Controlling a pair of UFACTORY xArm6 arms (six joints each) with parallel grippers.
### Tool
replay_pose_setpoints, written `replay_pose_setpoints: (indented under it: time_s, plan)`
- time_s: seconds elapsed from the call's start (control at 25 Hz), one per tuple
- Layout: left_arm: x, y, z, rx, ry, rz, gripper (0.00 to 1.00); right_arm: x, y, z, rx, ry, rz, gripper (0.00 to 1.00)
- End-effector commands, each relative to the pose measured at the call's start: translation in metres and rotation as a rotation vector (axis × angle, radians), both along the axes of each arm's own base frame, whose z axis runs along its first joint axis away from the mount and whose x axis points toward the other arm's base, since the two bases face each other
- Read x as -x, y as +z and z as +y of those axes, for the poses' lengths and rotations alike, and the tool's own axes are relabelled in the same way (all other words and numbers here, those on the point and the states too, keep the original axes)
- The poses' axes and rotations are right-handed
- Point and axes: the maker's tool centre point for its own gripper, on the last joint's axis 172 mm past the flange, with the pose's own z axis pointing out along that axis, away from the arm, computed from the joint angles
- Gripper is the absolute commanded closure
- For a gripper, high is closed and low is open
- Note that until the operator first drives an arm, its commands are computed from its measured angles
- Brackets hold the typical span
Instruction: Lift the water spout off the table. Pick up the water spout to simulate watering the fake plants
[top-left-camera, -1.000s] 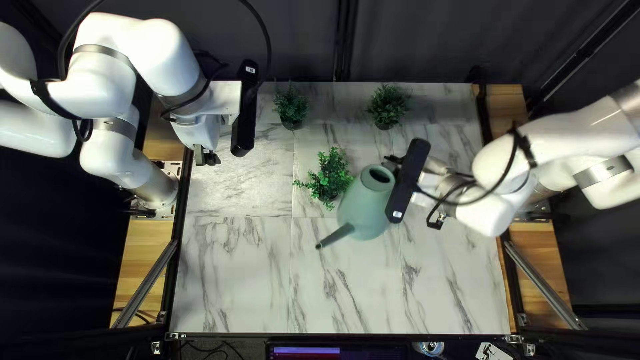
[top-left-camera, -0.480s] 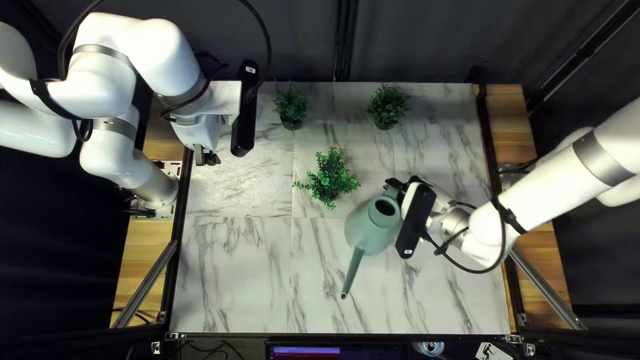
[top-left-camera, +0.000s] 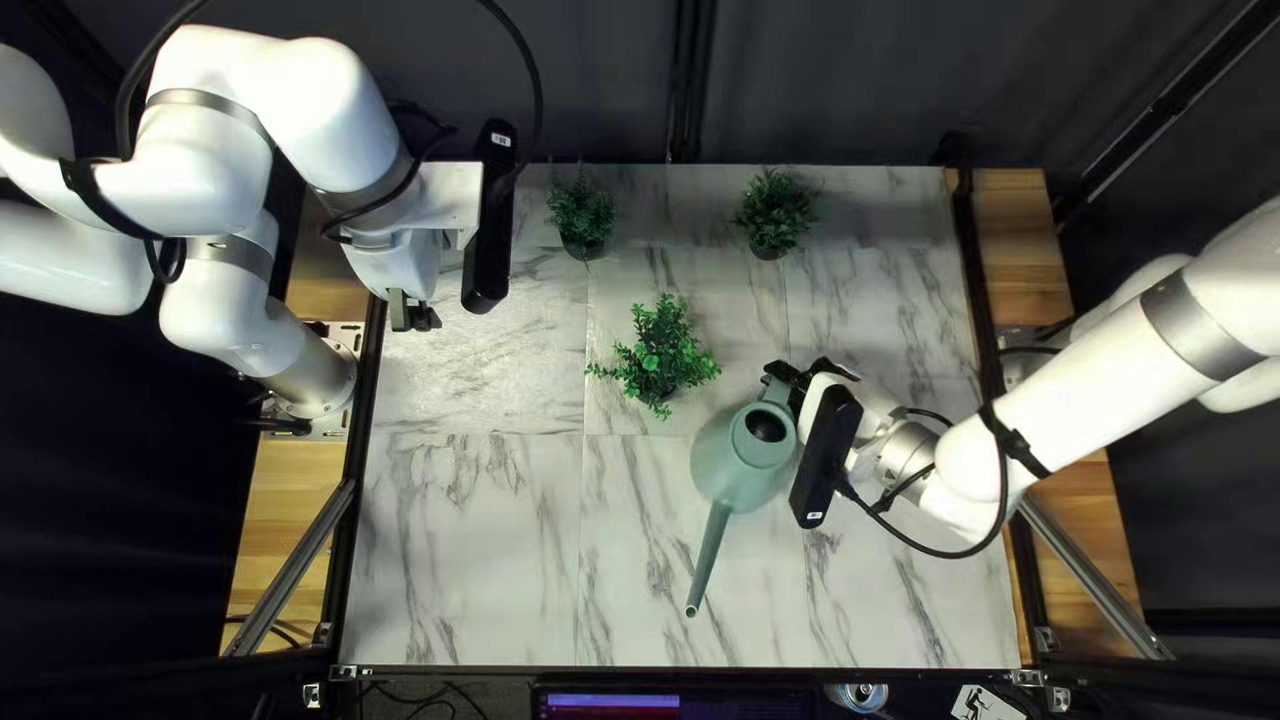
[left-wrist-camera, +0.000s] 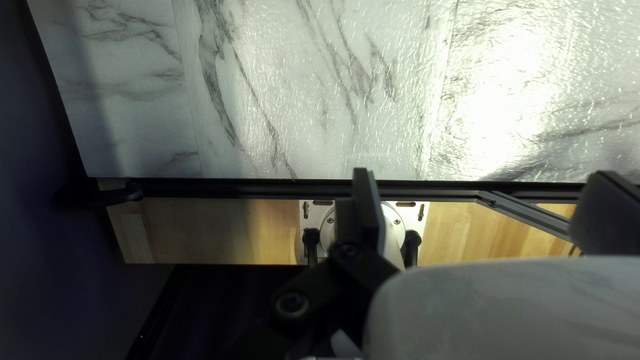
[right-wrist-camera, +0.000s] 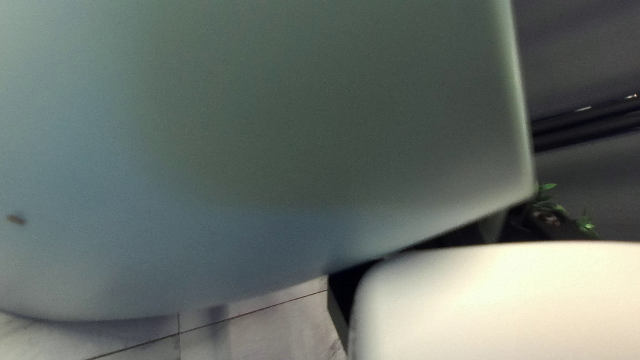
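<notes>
Dark curtain [top-left-camera: 854,80] hangs behind the desk [top-left-camera: 480,560], a broad marble-patterned surface. Standing near the middle of the desk in the top left view is a smooth, pale green watering can [top-left-camera: 734,467], its round mouth uppermost, and its body fills most of the right wrist view. Whether its base clears the surface cannot be confirmed. Three fake plants with green leaves [top-left-camera: 658,355] [top-left-camera: 582,214] [top-left-camera: 776,214] are noted; the nearest is just beside the can. Left tool [top-left-camera: 411,315]: fingers wide apart, nothing between them. Right tool [top-left-camera: 790,378]: judged closed on the can's green handle [top-left-camera: 775,392], on the side away from the long, thin spout [top-left-camera: 708,558], which points toward the near edge.

Handling, by judgement: stiff, light if empty, slick-walled, unlikely to shatter. The handle is the proper hold; the rounded body offers poor purchase. Off-centre weight could make it swivel, and the spout could catch the leaves.
</notes>
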Motion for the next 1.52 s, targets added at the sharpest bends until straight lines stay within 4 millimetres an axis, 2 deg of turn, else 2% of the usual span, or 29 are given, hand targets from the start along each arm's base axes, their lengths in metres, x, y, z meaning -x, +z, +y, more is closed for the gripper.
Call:
replay_pose_setpoints:
  time_s: [0.04,0.24,0.32,0.4,0.64,0.72,0.8,0.96,1.04,1.16,1.28,1.36,1.52]
  plan:
    - [0.0,0.0,0.0,0.0,0.0,0.0,0.0,0.001,-0.002,-0.001,0.001,0.002,0.022,0.0]
    - [0.0,0.0,0.0,0.0,0.0,0.0,0.0,0.001,0.0,0.0,0.002,0.002,0.042,0.0]
    - [0.0,0.0,0.0,0.0,0.0,0.0,0.0,0.003,0.01,0.003,-0.001,-0.005,0.052,0.0]
    - [0.0,0.0,0.0,0.0,0.0,0.0,0.0,0.007,0.027,0.003,-0.007,-0.033,0.094,0.0]
    - [0.0,0.0,0.0,0.0,0.0,0.0,0.0,0.029,0.107,-0.009,0.059,-0.088,0.366,0.0]
    - [0.0,0.0,0.0,0.0,0.0,0.0,0.0,0.039,0.132,-0.027,0.099,-0.076,0.482,0.0]
    - [0.0,0.0,0.0,0.0,0.0,0.0,0.0,0.053,0.155,-0.063,0.123,-0.078,0.62,0.0]
    - [0.0,0.0,0.0,0.0,0.0,0.0,0.0,0.068,0.187,-0.107,0.072,-0.046,0.788,0.0]
    - [0.0,0.0,0.0,0.0,0.0,0.0,0.0,0.07,0.186,-0.117,0.027,-0.023,0.836,0.0]
    - [0.0,0.0,0.0,0.0,0.0,0.0,0.0,0.069,0.168,-0.135,-0.038,0.051,0.94,0.0]
    - [0.0,0.0,0.0,0.0,0.0,0.0,0.0,0.074,0.162,-0.15,-0.053,0.114,1.023,0.0]
    - [0.0,0.0,0.0,0.0,0.0,0.0,0.0,0.085,0.169,-0.169,-0.059,0.136,1.07,0.0]
    - [0.0,0.0,0.0,0.0,0.0,0.0,0.0,0.11,0.197,-0.208,-0.1,0.06,1.083,0.0]
